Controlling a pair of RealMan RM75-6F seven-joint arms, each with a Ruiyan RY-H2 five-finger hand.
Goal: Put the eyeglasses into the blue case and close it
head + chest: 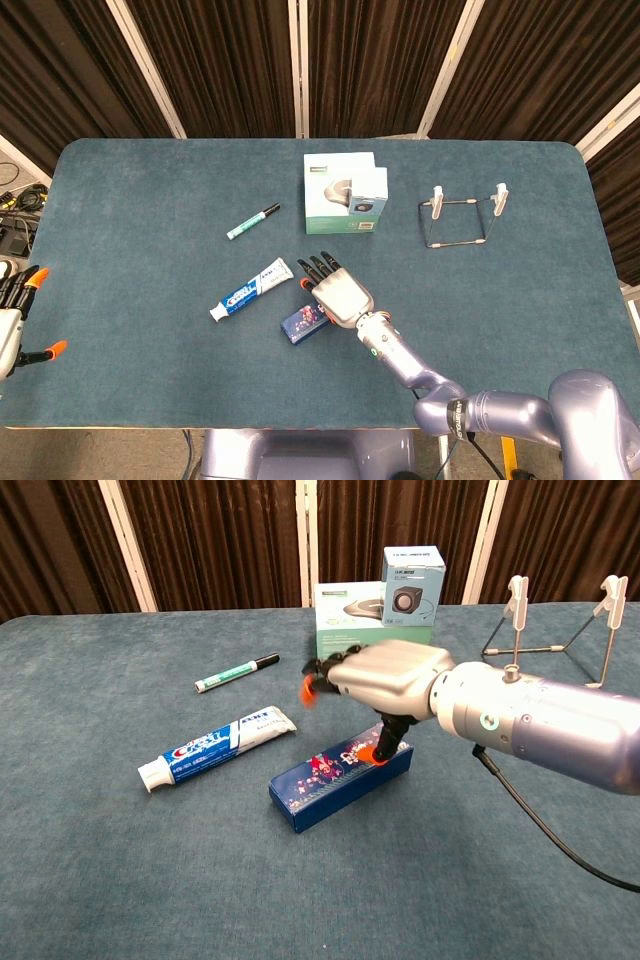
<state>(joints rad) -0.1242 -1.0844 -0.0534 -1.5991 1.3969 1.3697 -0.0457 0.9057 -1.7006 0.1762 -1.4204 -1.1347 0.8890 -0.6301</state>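
Note:
The blue case (303, 322) with a floral lid lies shut near the table's middle, also in the chest view (325, 780). My right hand (338, 291) hovers over its right end with fingers stretched out to the left, and its orange thumb tip rests on the lid (390, 675). It holds nothing. The eyeglasses are not visible in either view. My left hand (15, 315) sits off the table's left edge, fingers apart and empty.
A toothpaste tube (215, 747) lies just left of the case. A green marker (237, 672) lies further back. A teal box (360, 630) with a small blue box (413, 580) stands behind the hand. A wire stand (555, 630) is at the back right.

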